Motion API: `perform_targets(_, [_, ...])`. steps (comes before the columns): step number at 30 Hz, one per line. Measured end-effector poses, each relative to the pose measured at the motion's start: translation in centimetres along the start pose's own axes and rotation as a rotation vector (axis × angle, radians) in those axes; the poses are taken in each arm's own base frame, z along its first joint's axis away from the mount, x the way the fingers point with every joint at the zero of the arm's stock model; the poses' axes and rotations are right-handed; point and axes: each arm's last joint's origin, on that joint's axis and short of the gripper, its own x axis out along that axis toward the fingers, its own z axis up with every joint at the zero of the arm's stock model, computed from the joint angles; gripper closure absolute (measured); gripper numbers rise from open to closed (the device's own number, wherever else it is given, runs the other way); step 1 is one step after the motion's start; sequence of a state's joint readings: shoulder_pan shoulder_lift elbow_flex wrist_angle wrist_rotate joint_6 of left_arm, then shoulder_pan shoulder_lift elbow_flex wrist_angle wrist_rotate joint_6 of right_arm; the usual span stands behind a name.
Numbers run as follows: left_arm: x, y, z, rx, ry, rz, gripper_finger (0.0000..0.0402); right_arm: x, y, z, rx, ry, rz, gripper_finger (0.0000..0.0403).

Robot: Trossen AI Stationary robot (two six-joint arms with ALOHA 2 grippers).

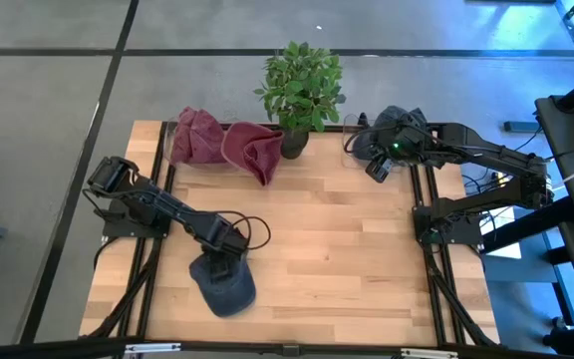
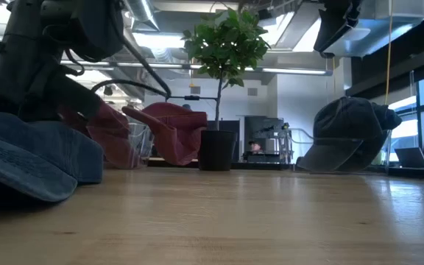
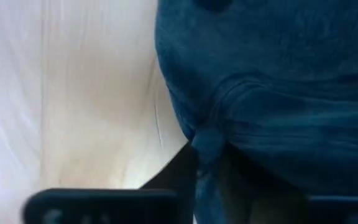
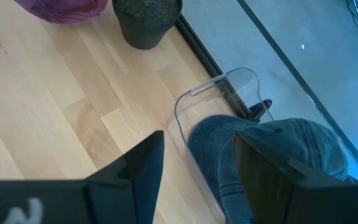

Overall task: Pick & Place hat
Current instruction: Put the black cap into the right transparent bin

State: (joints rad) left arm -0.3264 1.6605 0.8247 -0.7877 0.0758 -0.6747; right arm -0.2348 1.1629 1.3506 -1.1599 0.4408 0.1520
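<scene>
A blue denim cap lies on the table near the front left; in the low view it rests flat on the wood. My left gripper is down on the cap's far part and shut on its cloth. A dark grey-blue cap sits at the far right of the table, against a clear plastic stand. My right gripper is open and empty beside it. In the low view this gripper is well above that cap. My left gripper pinches a puckered fold of the blue cap's cloth between its two fingers, coming from above and pointing down. The cap lies on the table under the fingers. The wrist view is too close to tell which part of the cap the fold belongs to.
Two maroon hats lie at the table's far left. A potted plant stands at the far middle, its dark pot close to my right gripper. Bare wood spreads across the middle and near right.
</scene>
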Motion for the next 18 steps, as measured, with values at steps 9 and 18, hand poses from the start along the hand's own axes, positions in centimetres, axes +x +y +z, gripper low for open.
perform_targets(9, [-4.6,0.2,3.0,0.188,-0.210,0.013,0.0396,0.0,0.0,0.0,0.000,0.000,0.000,0.0210])
perform_targets(18, [-13.0,0.4,7.0,0.355,-0.482,-0.013,0.0397,0.0,0.0,0.0,-0.005,0.000,0.000,0.0210])
